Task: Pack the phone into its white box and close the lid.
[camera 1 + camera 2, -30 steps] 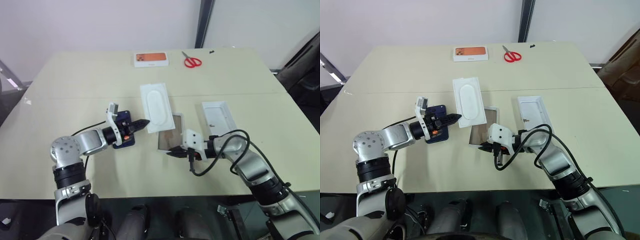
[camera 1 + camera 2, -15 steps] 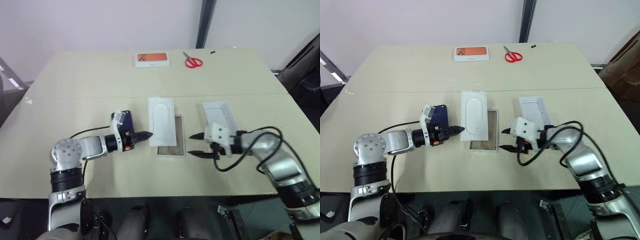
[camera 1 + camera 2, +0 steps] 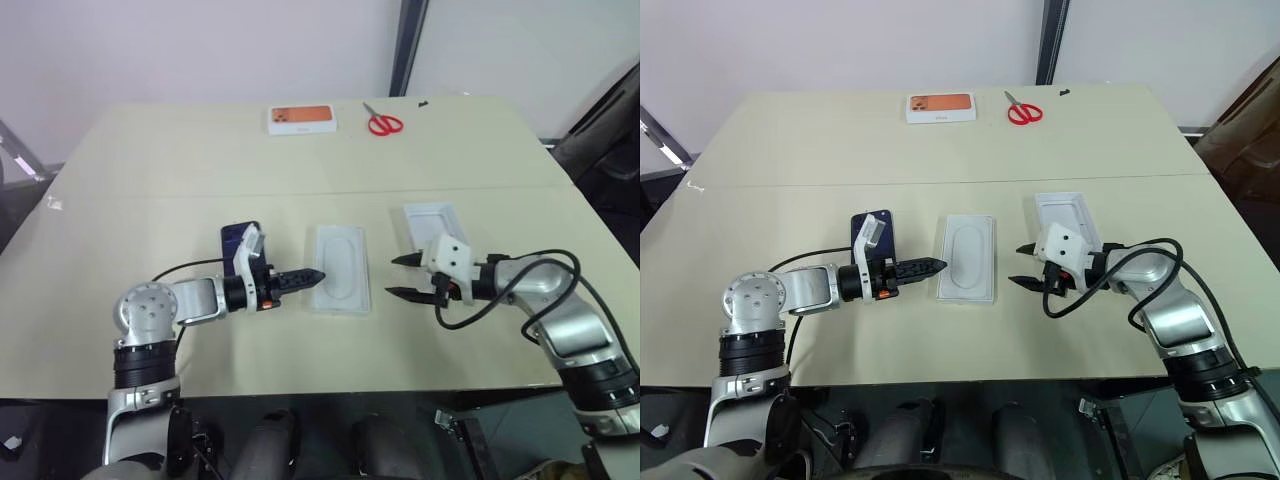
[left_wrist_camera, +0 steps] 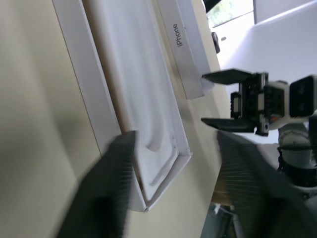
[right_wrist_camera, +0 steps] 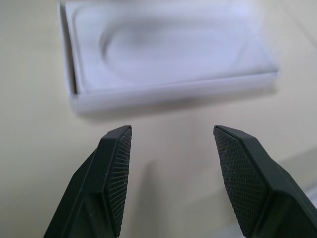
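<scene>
The phone (image 3: pixel 240 240) lies flat and dark blue on the table, just behind my left wrist. The white box (image 3: pixel 341 312) sits at the table's middle with a flat white insert (image 3: pixel 342 270) seated in it, hiding its floor. My left gripper (image 3: pixel 315 277) is open and empty, its tips over the middle of the box's left edge. In the left wrist view its fingers (image 4: pixel 111 188) stand wide apart. The lid (image 3: pixel 432 224) lies inside-up to the box's right. My right gripper (image 3: pixel 392 277) is open and empty, between the box and the lid, pointing at the box wall (image 5: pixel 173 91).
An orange-topped white box (image 3: pixel 302 118) and red scissors (image 3: pixel 384 123) lie at the table's far edge. Black cables hang from both wrists.
The insert, earlier lying askew beside and over the box, now sits squarely in it. Both grippers have opened. The right one has swung right, away from the box; the left one has moved right and toward the near edge.
</scene>
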Controlling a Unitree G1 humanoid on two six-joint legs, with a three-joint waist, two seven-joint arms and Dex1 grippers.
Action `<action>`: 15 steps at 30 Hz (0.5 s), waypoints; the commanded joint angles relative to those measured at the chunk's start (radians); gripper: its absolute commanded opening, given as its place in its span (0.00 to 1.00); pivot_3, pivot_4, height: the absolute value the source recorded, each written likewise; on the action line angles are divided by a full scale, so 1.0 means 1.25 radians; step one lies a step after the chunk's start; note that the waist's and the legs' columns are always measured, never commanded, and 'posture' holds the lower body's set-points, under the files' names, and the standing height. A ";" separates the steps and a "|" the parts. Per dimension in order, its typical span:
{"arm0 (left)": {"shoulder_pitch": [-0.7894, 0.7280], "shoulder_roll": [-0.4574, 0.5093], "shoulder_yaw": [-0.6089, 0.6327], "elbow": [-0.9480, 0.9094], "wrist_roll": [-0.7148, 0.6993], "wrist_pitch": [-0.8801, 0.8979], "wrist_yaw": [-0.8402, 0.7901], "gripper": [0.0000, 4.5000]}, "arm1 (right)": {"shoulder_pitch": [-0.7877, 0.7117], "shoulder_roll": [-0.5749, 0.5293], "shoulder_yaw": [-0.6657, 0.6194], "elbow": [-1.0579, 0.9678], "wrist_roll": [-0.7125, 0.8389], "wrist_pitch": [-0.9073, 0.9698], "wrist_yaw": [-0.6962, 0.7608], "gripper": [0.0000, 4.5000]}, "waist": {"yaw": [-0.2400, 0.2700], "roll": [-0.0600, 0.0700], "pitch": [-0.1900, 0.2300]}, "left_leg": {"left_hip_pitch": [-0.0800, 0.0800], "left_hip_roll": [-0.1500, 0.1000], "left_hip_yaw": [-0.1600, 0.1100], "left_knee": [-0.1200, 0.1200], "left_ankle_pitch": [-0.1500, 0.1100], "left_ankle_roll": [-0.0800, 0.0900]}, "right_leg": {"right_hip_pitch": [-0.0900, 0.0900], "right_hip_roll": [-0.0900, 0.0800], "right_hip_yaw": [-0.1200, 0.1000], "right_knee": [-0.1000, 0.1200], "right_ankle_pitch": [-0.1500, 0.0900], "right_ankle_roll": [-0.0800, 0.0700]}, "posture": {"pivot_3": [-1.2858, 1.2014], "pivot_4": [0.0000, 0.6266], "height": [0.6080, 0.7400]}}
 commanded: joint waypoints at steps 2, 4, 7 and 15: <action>-0.007 0.046 -0.004 -0.036 0.011 -0.027 -0.038 0.63 | -0.064 0.052 -0.023 -0.004 0.029 0.015 -0.046 0.62 | 0.000 0.000 0.000 | 0.000 0.000 0.000 0.000 0.000 0.000 | 0.000 0.000 0.000 0.000 0.000 0.000 | 0.52 0.24 0.95; 0.006 0.085 -0.037 -0.066 0.040 -0.071 -0.086 0.63 | -0.095 0.090 -0.026 -0.003 0.048 0.055 -0.073 0.62 | -0.002 0.000 0.000 | 0.000 0.000 0.000 0.000 0.000 0.000 | -0.001 0.000 0.000 0.000 0.000 0.000 | 0.52 0.24 0.95; 0.036 0.154 -0.113 -0.105 0.161 -0.238 -0.176 0.65 | -0.119 0.131 -0.006 -0.004 0.047 0.081 -0.098 0.49 | -0.001 0.000 0.000 | 0.000 0.000 0.000 -0.001 0.000 -0.001 | -0.001 0.000 0.000 0.000 0.000 0.000 | 0.52 0.24 0.95; 0.114 0.266 -0.207 -0.051 0.442 -0.698 -0.375 0.65 | -0.176 0.231 0.165 0.120 -0.163 -0.011 -0.226 0.00 | -0.001 0.001 0.000 | 0.000 0.000 0.000 -0.002 0.001 -0.001 | -0.001 0.000 0.000 -0.001 0.000 -0.001 | 0.52 0.24 0.95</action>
